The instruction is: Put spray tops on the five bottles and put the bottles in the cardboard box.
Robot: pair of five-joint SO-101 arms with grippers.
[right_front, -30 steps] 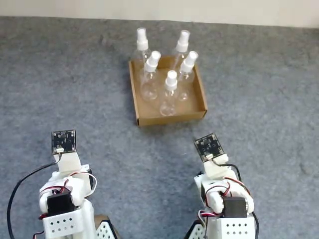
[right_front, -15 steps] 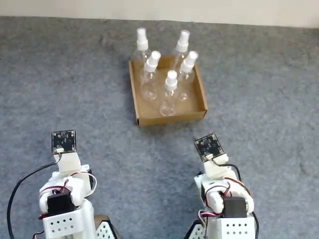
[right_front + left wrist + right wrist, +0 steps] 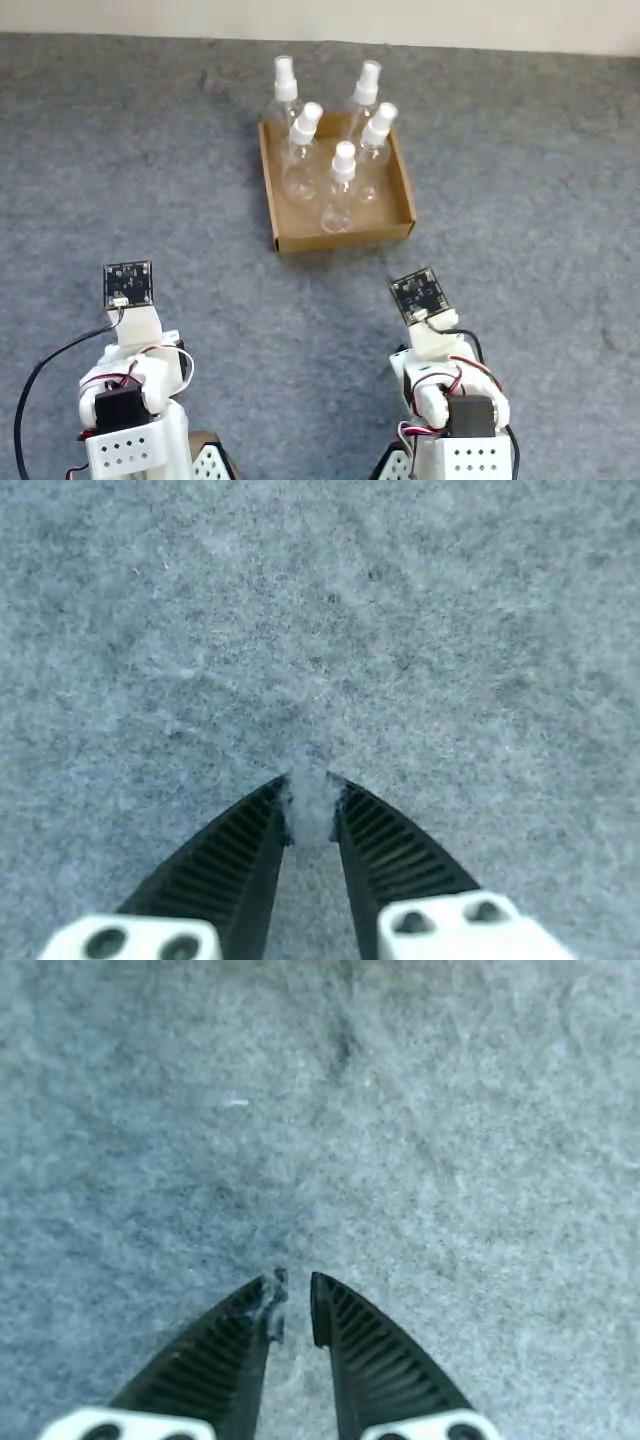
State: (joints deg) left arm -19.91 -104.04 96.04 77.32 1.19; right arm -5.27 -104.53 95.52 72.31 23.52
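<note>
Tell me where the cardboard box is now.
In the high view, the cardboard box sits on the grey carpet, midway along the far side, with spray-topped bottles standing in it.

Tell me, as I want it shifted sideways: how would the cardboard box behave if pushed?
The cardboard box has thin, low walls, so it may flex where pushed. It sits on a fuzzy grey mat, so it would probably drag rather than glide. The upright bottles look clear and empty, hence light, likely to wobble or tip.
</note>
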